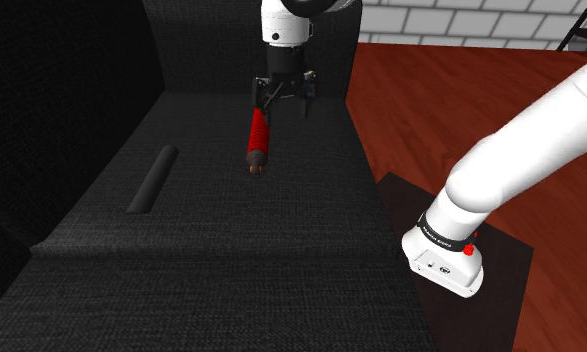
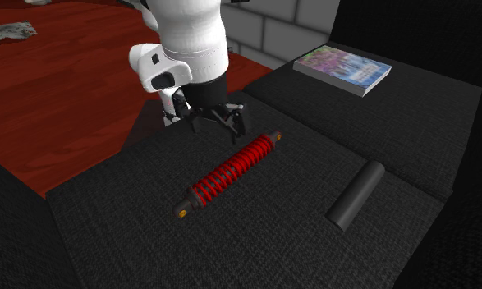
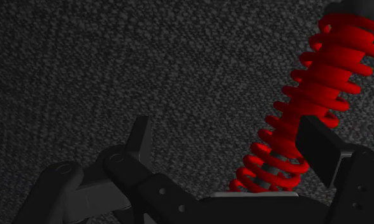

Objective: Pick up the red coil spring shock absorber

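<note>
Shoulder view: a dark, coarse-textured surface (image 1: 231, 260) carries the things, with a raised dark back behind it and a black area (image 1: 41, 100) off that view's left. A red-brown plank floor (image 1: 431, 90) and a pale brick wall (image 1: 461, 20) lie beyond, and the white arm (image 1: 521, 150) rises from the dark stand (image 1: 506, 300). The arm's lowest link bears a dark band (image 1: 443, 232) with marks too small to read, and a red knob (image 1: 468, 250) beside it. The shock (image 1: 257, 135), red coils with dark ends, lies flat on the surface. The jaws are spread wide just above one end of it and hold nothing. A dark cylinder (image 1: 153, 180) lies well apart, toward that view's left. Second exterior view: the shock runs slantwise and the cylinder rests near a step up to a higher dark level. On that level lies a book (image 2: 343, 67) with a many-coloured cover, of which no writing can be made out. A grey lump (image 2: 7, 31) sits far off on the floor. Wrist view: one finger (image 3: 319, 146) crosses in front of the coils and the other (image 3: 141, 137) stands clear over bare surface. Whether the near finger touches the spring cannot be told.
</note>
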You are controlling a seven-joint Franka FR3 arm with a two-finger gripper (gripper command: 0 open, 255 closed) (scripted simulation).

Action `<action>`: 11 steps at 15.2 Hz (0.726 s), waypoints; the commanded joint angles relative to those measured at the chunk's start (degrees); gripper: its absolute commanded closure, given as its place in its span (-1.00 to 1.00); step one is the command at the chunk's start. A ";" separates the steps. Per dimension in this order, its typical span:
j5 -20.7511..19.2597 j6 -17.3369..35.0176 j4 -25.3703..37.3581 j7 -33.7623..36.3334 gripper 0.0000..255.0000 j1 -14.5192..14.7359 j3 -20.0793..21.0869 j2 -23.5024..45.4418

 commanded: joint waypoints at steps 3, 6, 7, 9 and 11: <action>-4.52 2.64 7.52 11.58 -1.00 -1.29 3.89 9.49; -6.15 3.78 9.11 14.66 -1.00 -1.23 4.61 12.27; -6.19 4.55 8.45 14.66 -1.00 -1.19 4.64 12.40; -6.28 6.07 7.19 14.66 -1.00 -1.14 4.73 12.69; -6.39 7.60 5.97 14.69 -1.00 -1.10 4.82 13.04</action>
